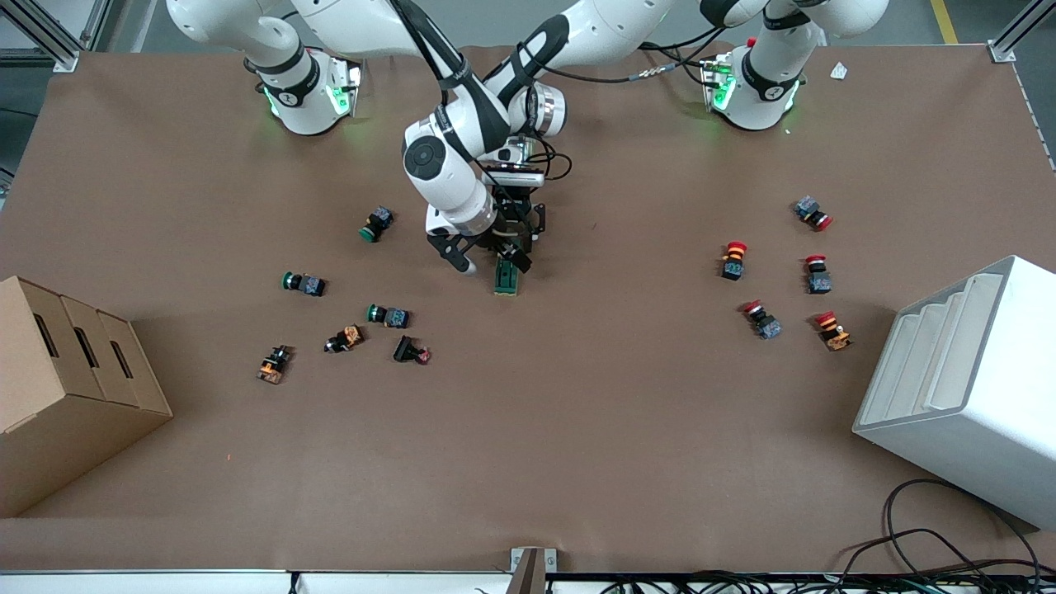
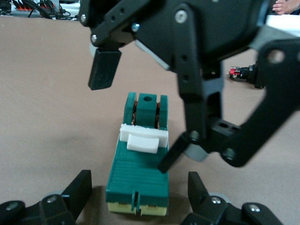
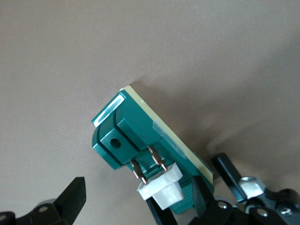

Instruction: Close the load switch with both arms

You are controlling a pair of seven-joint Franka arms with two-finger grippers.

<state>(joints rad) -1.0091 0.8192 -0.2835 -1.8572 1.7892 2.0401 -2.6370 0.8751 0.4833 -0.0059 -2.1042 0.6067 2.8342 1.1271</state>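
The load switch (image 1: 506, 280) lies flat on the brown table mid-way between the arms, a dark-green block with a cream underside. Its white lever (image 2: 142, 141) stands raised on two copper blades (image 3: 146, 171). My left gripper (image 1: 513, 252) is open, its fingers (image 2: 78, 187) on either side of one end of the switch (image 2: 138, 173) with small gaps. My right gripper (image 1: 488, 262) is open over the switch (image 3: 136, 131); one finger (image 2: 172, 157) is near the lever (image 3: 164, 187) and the other (image 2: 103, 70) hangs free in the air.
Several green and orange push-buttons (image 1: 388, 315) lie toward the right arm's end, several red ones (image 1: 733, 259) toward the left arm's end. A cardboard box (image 1: 58, 388) and a white stepped rack (image 1: 973, 388) stand at the table's two ends.
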